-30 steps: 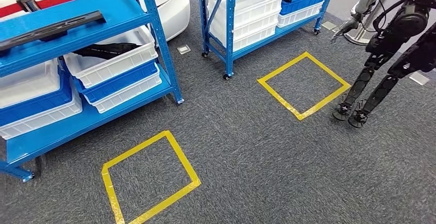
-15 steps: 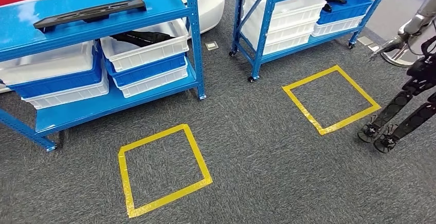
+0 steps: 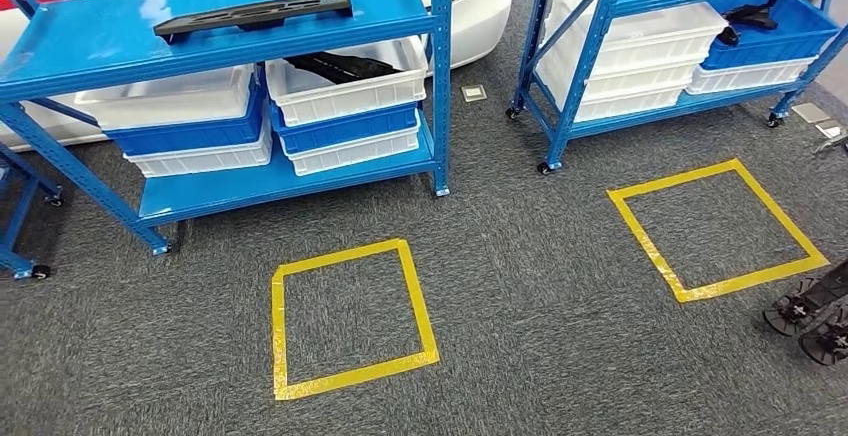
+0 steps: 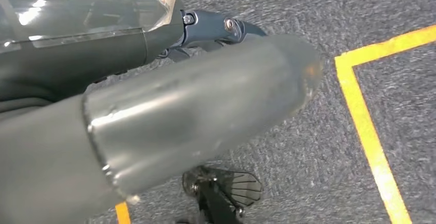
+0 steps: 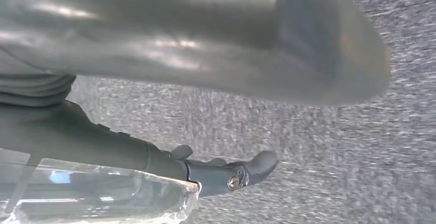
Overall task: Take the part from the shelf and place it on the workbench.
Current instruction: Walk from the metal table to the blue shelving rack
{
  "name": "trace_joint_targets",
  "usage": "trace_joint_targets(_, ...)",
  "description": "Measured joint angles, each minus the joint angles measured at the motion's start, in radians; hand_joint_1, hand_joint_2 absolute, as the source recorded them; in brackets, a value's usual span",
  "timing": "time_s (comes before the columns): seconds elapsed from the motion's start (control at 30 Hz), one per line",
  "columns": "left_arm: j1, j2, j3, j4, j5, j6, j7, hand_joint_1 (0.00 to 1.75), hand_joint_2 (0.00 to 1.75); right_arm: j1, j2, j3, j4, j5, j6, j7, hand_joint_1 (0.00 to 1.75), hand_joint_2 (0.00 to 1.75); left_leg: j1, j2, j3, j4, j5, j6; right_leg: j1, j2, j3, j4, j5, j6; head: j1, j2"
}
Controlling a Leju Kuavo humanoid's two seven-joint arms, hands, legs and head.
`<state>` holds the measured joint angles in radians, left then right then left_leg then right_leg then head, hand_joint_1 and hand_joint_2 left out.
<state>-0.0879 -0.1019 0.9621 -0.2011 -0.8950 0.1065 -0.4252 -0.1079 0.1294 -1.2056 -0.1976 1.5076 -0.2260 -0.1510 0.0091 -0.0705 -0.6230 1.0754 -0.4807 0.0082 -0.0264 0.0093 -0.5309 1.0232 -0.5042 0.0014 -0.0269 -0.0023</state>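
Both arms hang over grey carpet [image 3: 520, 296]. In the left wrist view the left hand [image 4: 205, 111] shows a thick grey thumb with darker fingers [image 4: 216, 29] stretched out beyond it and nothing in them, so it reads as open and empty. In the right wrist view the right hand [image 5: 221, 80] looks much the same: thumb large in the foreground, dark fingers [image 5: 241, 172] extended, nothing held. Nearest on the floor is a yellow tape square [image 3: 350, 318]; a second tape square [image 3: 715, 228] lies further off to the right, with the black feet of another robot [image 3: 815, 316] just beside its near corner. Behind the first square stands a blue shelf rack [image 3: 437, 76]. The part [image 3: 255, 13], a long flat black piece, lies on the rack's top shelf, untouched and well apart from both hands. Below it, white and blue bins [image 3: 345, 106] are stacked, the upper right one holding dark pieces. A second blue rack [image 3: 580, 66] with more bins stands to the right. A white car body [image 3: 475, 1] with a red stripe sits behind the racks.
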Motion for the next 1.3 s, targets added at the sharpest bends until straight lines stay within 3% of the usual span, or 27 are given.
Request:
trace_joint_targets(0.03, -0.002, 0.0, 0.0, 0.0, -0.001, 0.0, 0.0, 0.0, 0.0, 0.001, 0.0, 0.001, 0.0, 0.0, 0.001, 0.0, 0.0, 0.0, 0.0, 0.029, -0.026, 0.054, -0.03, -0.004, 0.002, -0.011, 0.002, -0.001, -0.001, -0.006, -0.002, 0.0)
trace_joint_targets(0.1, -0.005, 0.0, 0.0, 0.0, -0.001, 0.0, 0.0, 0.0, 0.0, 0.006, -0.001, 0.003, 0.0, 0.0, 0.001, 0.0, 0.0, 0.0, 0.002, 0.057, -0.089, 0.178, -0.084, -0.009, 0.008, -0.036, 0.005, 0.0, -0.006, -0.016, -0.005, 0.0)
trace_joint_targets(0.17, -0.005, 0.0, 0.0, 0.0, -0.001, 0.0, 0.001, 0.0, 0.0, 0.007, -0.002, 0.006, 0.0, 0.001, 0.001, 0.0, 0.0, 0.0, 0.002, 0.066, -0.117, 0.223, -0.085, -0.007, 0.012, -0.058, 0.009, 0.0, -0.011, -0.021, -0.005, 0.0)
trace_joint_targets(0.23, -0.005, 0.001, 0.0, 0.0, -0.001, 0.0, 0.002, 0.0, 0.0, 0.005, -0.001, 0.008, 0.0, 0.002, 0.001, 0.0, 0.0, 0.0, -0.002, 0.084, -0.069, 0.124, -0.022, 0.007, 0.016, -0.078, 0.017, 0.0, -0.018, -0.021, -0.005, 0.0)
trace_joint_targets(0.3, -0.008, 0.002, 0.0, 0.0, -0.002, 0.0, 0.002, 0.0, 0.0, 0.004, 0.0, 0.008, 0.0, 0.002, 0.001, 0.0, 0.0, 0.0, -0.014, 0.124, -0.008, 0.004, 0.024, 0.024, 0.023, -0.097, 0.025, -0.001, -0.027, -0.016, -0.004, 0.0)
trace_joint_targets(0.37, -0.012, 0.003, 0.0, 0.0, -0.003, -0.001, 0.003, 0.0, 0.0, 0.004, 0.002, 0.009, 0.0, 0.002, 0.001, 0.0, 0.0, 0.0, -0.024, 0.135, 0.008, -0.032, 0.026, 0.032, 0.028, -0.116, 0.03, -0.002, -0.034, -0.007, -0.003, 0.0)
trace_joint_targets(0.43, -0.011, 0.004, 0.0, 0.0, -0.003, -0.001, 0.003, 0.0, 0.0, 0.001, 0.002, 0.01, 0.0, 0.002, 0.001, 0.0, 0.0, 0.0, -0.023, 0.11, 0.015, -0.046, 0.031, 0.037, 0.029, -0.127, 0.037, -0.006, -0.039, 0.002, -0.004, 0.0)
trace_joint_targets(0.5, -0.009, 0.003, 0.0, 0.0, -0.003, -0.001, 0.004, 0.0, 0.0, -0.001, 0.002, 0.012, 0.0, 0.003, 0.001, -0.001, 0.0, 0.0, -0.015, 0.088, 0.03, -0.07, 0.042, 0.045, 0.028, -0.091, 0.031, 0.019, -0.057, 0.007, -0.002, 0.0)
trace_joint_targets(0.57, -0.011, 0.002, 0.0, 0.0, -0.003, -0.001, 0.005, 0.0, 0.0, 0.001, 0.0, 0.013, 0.0, 0.003, 0.001, -0.002, 0.0, 0.0, -0.009, 0.069, 0.037, -0.08, 0.048, 0.052, 0.023, -0.038, -0.016, 0.114, -0.098, 0.005, 0.0, 0.0)
trace_joint_targets(0.63, -0.013, 0.001, 0.0, 0.0, -0.003, -0.001, 0.005, 0.0, 0.0, 0.006, -0.001, 0.013, 0.0, 0.003, 0.001, -0.002, 0.0, 0.0, -0.007, 0.04, 0.037, -0.08, 0.049, 0.053, 0.017, -0.021, -0.085, 0.234, -0.132, 0.008, 0.0, 0.0)
trace_joint_targets(0.67, -0.012, 0.001, 0.0, 0.0, -0.003, -0.001, 0.006, 0.0, 0.0, 0.008, -0.002, 0.013, 0.0, 0.003, 0.001, -0.002, 0.0, 0.0, -0.006, 0.024, 0.038, -0.079, 0.048, 0.053, 0.013, -0.018, -0.108, 0.266, -0.133, 0.015, 0.0, 0.0)
trace_joint_targets(0.7, -0.011, 0.0, 0.0, 0.0, -0.003, -0.001, 0.006, 0.0, 0.0, 0.009, -0.002, 0.013, 0.0, 0.003, 0.001, -0.002, 0.0, 0.0, -0.004, 0.009, 0.038, -0.078, 0.048, 0.051, 0.008, -0.015, -0.108, 0.248, -0.112, 0.027, 0.0, 0.0)
trace_joint_targets(0.77, -0.009, -0.001, 0.0, 0.0, -0.003, -0.001, 0.007, 0.0, 0.0, 0.009, -0.004, 0.013, 0.0, 0.003, 0.001, -0.002, 0.0, 0.0, 0.0, -0.019, 0.038, -0.073, 0.045, 0.042, -0.003, 0.009, -0.064, 0.125, -0.046, 0.051, 0.001, 0.0)
trace_joint_targets(0.8, -0.009, -0.002, 0.0, 0.0, -0.003, -0.001, 0.008, 0.0, 0.0, 0.009, -0.004, 0.013, 0.0, 0.003, 0.001, -0.002, 0.0, 0.0, 0.0, -0.032, 0.037, -0.067, 0.042, 0.034, -0.006, 0.025, -0.041, 0.061, -0.017, 0.056, 0.002, 0.0)
trace_joint_targets(0.87, -0.008, -0.001, 0.0, 0.0, -0.003, -0.001, 0.008, 0.0, 0.0, 0.008, -0.004, 0.014, 0.0, 0.003, 0.002, -0.002, 0.0, 0.0, -0.002, -0.051, 0.031, -0.061, 0.036, 0.02, -0.007, 0.046, -0.02, 0.001, 0.007, 0.047, 0.002, 0.0)
trace_joint_targets(0.93, -0.005, -0.001, 0.0, 0.0, -0.002, 0.0, 0.008, 0.0, 0.0, 0.005, -0.004, 0.014, 0.0, 0.003, 0.003, -0.002, 0.0, 0.0, 0.002, -0.063, 0.028, -0.062, 0.037, 0.007, -0.006, 0.03, -0.015, -0.001, 0.011, 0.027, 0.0, 0.0)
trace_joint_targets(0.97, -0.002, -0.001, 0.001, 0.0, -0.002, 0.0, 0.008, 0.0, 0.0, 0.004, -0.003, 0.014, 0.0, 0.003, 0.003, -0.002, 0.0, 0.0, 0.005, -0.053, 0.025, -0.058, 0.035, 0.002, -0.007, 0.022, -0.012, -0.002, 0.013, 0.02, 0.0, 0.0)
trace_joint_targets(1.03, -0.001, -0.001, 0.001, 0.0, -0.003, -0.001, 0.008, 0.0, 0.0, 0.004, -0.002, 0.014, 0.0, 0.002, 0.004, -0.003, 0.0, 0.0, 0.007, 0.001, -0.001, -0.001, 0.0, -0.006, -0.008, 0.001, -0.008, -0.004, 0.016, 0.007, -0.004, 0.0)
trace_joint_targets(1.1, -0.004, -0.002, 0.001, 0.0, -0.003, -0.001, 0.008, 0.0, 0.0, 0.008, -0.002, 0.014, 0.0, 0.001, 0.004, -0.004, 0.0, 0.0, 0.007, 0.053, -0.064, 0.128, -0.069, -0.012, -0.001, -0.024, -0.007, -0.004, 0.014, -0.001, -0.008, 0.0)
trace_joint_targets(1.17, -0.005, -0.002, 0.001, 0.0, -0.003, -0.001, 0.009, 0.0, 0.0, 0.011, -0.002, 0.014, 0.0, 0.0, 0.004, -0.004, 0.0, 0.0, 0.009, 0.064, -0.115, 0.224, -0.101, -0.014, 0.004, -0.05, -0.007, -0.004, 0.011, -0.005, -0.008, 0.0)
trace_joint_targets(1.2, -0.004, -0.002, 0.001, 0.0, -0.003, -0.001, 0.009, 0.0, 0.0, 0.01, -0.002, 0.014, 0.0, 0.0, 0.004, -0.004, 0.0, 0.0, 0.01, 0.066, -0.114, 0.221, -0.089, -0.013, 0.005, -0.063, -0.007, -0.004, 0.009, -0.006, -0.008, 0.0)
trace_joint_targets(1.23, -0.003, -0.002, 0.001, 0.0, -0.003, -0.001, 0.009, 0.0, 0.0, 0.009, -0.002, 0.014, 0.0, -0.001, 0.004, -0.004, 0.0, 0.0, 0.009, 0.072, -0.091, 0.176, -0.061, -0.009, 0.006, -0.074, -0.005, -0.004, 0.008, -0.007, -0.008, 0.0)
trace_joint_targets(1.3, -0.005, 0.0, 0.001, 0.0, -0.003, -0.001, 0.01, 0.0, 0.0, 0.007, 0.0, 0.015, 0.0, -0.001, 0.005, -0.005, 0.0, 0.0, 0.005, 0.113, -0.016, 0.04, -0.003, 0.003, 0.01, -0.094, 0.001, -0.004, 0.003, -0.004, -0.008, 0.0)
